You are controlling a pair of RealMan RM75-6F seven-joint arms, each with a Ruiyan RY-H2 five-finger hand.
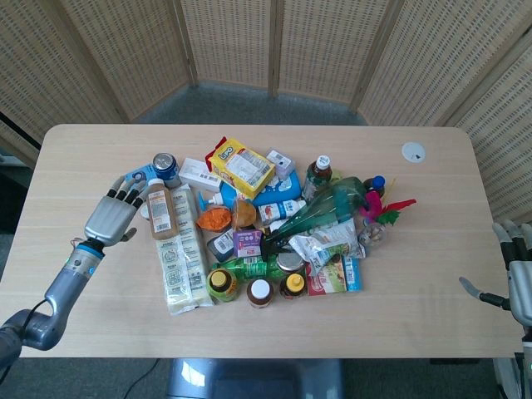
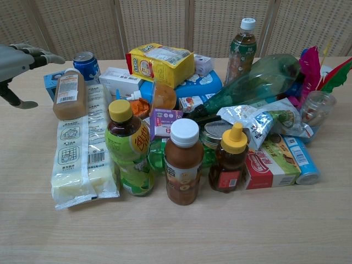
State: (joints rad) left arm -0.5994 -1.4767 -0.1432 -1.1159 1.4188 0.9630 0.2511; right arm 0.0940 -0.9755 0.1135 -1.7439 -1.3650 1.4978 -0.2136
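Head view shows the left hand with its fingers spread and holding nothing, just beside the brown drink bottle lying at the left edge of the pile. The right hand waits far off, also spread, I think.

Chest view shows the left hand hovering near that bottle. It looks like a reach; next, fingers must wrap the bottle.
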